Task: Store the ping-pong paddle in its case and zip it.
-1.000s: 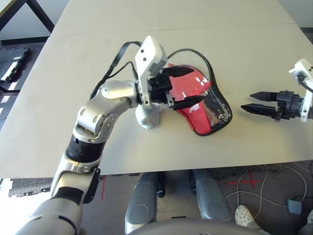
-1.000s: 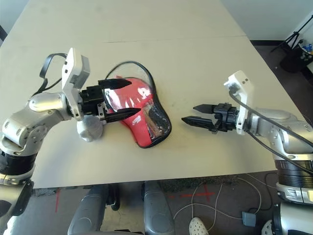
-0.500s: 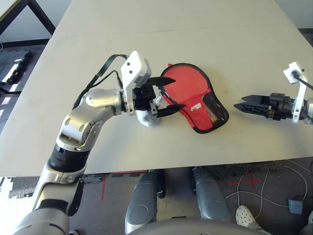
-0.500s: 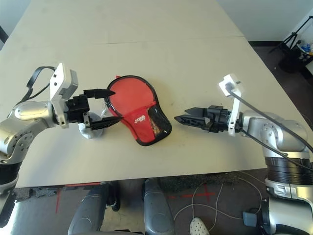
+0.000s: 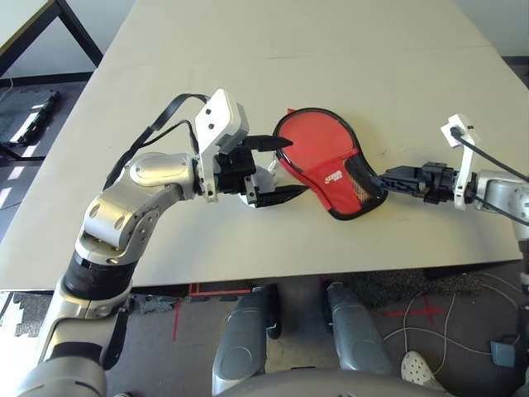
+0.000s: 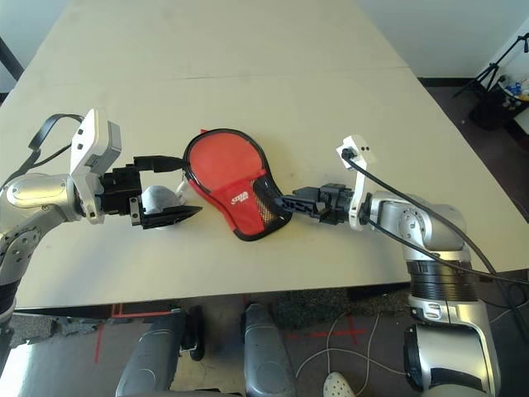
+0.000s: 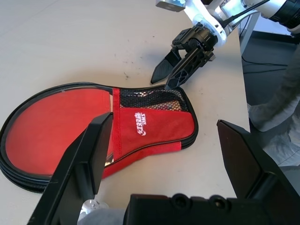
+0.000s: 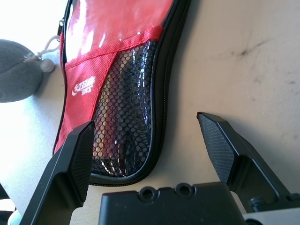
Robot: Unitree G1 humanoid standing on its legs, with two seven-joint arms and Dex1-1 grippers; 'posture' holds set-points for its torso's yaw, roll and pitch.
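The case lies flat on the table, red side up, its mesh pocket at the narrow end toward my right arm. The ping-pong paddle is inside, its red face showing through the clear window. My left gripper is open at the case's round end; one finger is over the rim and the other is past the near edge. My right gripper is open at the narrow end; one finger is over the mesh and the other is over bare table. The zip runs along the black edging.
A grey soft lump sits against the case's round end, between my left gripper's fingers, with a white cord beside it. The table's near edge runs just below both arms. Bare tabletop extends behind the case.
My right gripper has come in leftward to the case's narrow end. My left gripper has drawn back from over the case to its round end. The case, tilted a second ago, lies flat.
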